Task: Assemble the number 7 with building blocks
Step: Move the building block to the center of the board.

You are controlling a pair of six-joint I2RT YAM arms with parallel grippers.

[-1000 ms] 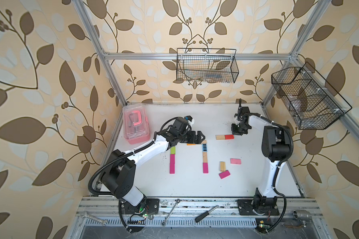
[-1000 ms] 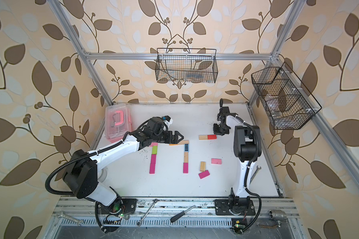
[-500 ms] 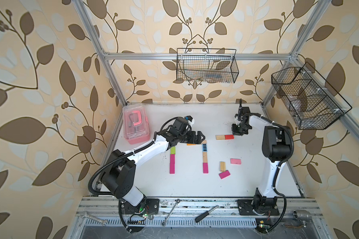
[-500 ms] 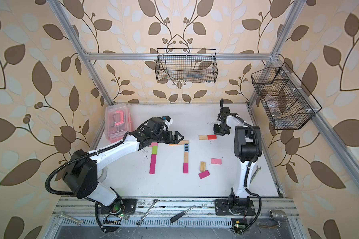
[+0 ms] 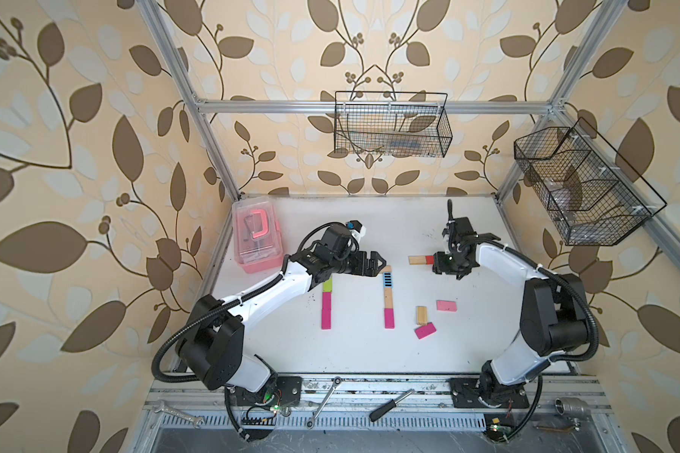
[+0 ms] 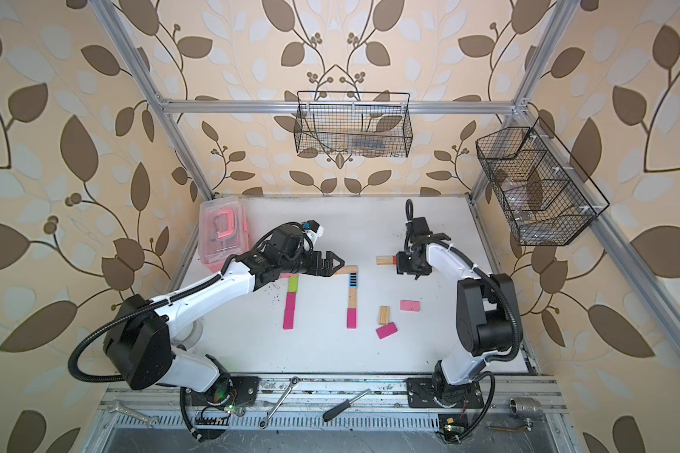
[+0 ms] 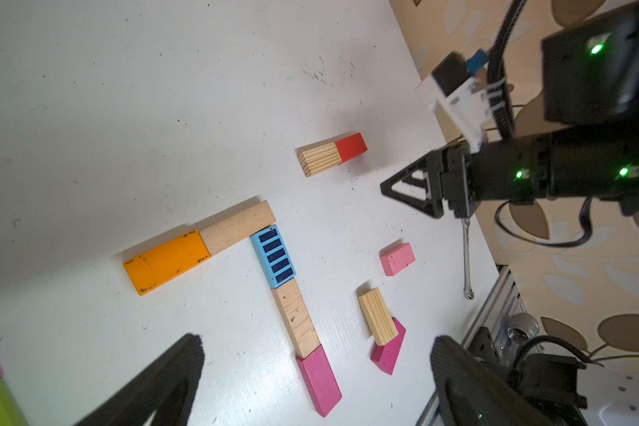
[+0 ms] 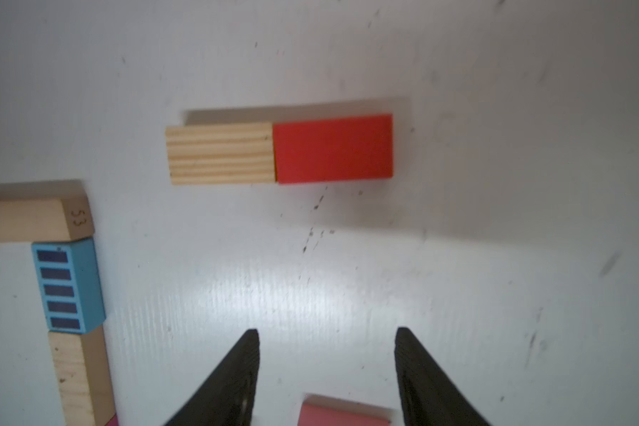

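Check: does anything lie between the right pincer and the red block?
Nothing visible does. In the right wrist view only bare table separates the open right pincer from the red block.

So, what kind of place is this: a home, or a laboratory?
Probably a robotics lab test cell: an aluminium frame lined with leaf wallpaper, left arm and right arm mounted at a white table, a wrench and screwdriver lying in front.
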